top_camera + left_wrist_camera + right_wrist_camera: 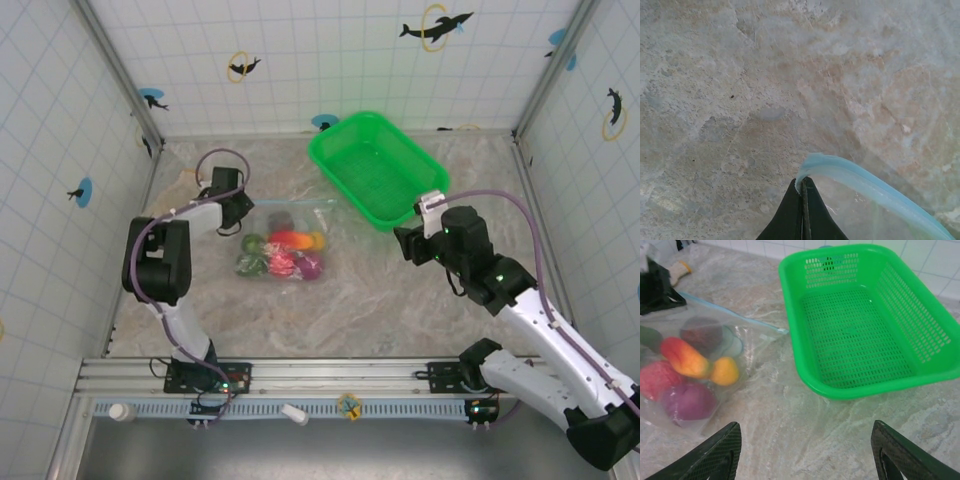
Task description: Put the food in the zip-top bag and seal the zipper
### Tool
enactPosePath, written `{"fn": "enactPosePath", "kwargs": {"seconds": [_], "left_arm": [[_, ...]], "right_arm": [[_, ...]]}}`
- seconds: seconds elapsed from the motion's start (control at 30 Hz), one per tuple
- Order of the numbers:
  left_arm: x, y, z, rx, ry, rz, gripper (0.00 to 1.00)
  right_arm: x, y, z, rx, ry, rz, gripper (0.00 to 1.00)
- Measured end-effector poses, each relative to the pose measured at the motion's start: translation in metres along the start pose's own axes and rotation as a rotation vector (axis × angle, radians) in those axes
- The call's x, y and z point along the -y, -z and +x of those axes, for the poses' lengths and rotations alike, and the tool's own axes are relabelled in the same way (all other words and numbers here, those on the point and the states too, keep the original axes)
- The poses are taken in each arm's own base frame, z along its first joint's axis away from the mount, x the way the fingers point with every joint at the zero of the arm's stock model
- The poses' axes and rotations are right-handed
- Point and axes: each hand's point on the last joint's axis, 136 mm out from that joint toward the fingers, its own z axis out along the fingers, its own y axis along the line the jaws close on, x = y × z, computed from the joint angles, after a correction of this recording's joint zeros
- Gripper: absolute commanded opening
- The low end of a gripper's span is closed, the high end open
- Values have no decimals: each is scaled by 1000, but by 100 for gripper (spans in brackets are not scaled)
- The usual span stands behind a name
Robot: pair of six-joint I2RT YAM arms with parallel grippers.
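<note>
Seemingly sealed floppy clear bag (pixel 755 340), rounded toy food (pixel 687 357), green mesh basket (pixel 865 390).

**Free room and obstacles on the table**

Bare table (pixel 400 310) is lying open along the near side, in front of the zip-top bag (pixel 290 262). The green basket (pixel 378 165) is blocking the far right. The filled bag is occupying the centre, its corner sitting just beside the basket's rim.
</note>
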Motion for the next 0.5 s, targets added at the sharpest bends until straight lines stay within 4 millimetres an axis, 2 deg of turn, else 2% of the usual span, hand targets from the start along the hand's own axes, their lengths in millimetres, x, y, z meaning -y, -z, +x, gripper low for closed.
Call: {"fn": "enactPosePath", "kwargs": {"seconds": [0.07, 0.1, 0.13, 0.17, 0.2, 0.37, 0.43, 0.5], "left_arm": [[-3, 12, 1, 17, -3, 12, 56], [-5, 20, 1, 33, -4, 22, 61], [-7, 30, 1, 50, -10, 34, 70], [-8, 40, 1, 73, -23, 50, 87], [-9, 51, -1, 100, -41, 68, 97], [-6, 126, -13, 320, -127, 230, 98], [-9, 150, -18, 417, -149, 269, 98], [-19, 165, -23, 507, -152, 256, 98]], "right_arm": [[4, -2, 5, -10, 4, 21, 82], [6, -2, 6, -13, 5, 32, 100], [7, -2, 7, -14, 4, 40, 99], [8, -2, 8, -13, 7, 44, 99], [8, -1, 7, -10, 8, 45, 99], [11, 6, 2, 61, 24, 57, 99], [15, 5, 12, 97, 29, 73, 99], [19, 2, 27, 132, 26, 93, 99]]}}
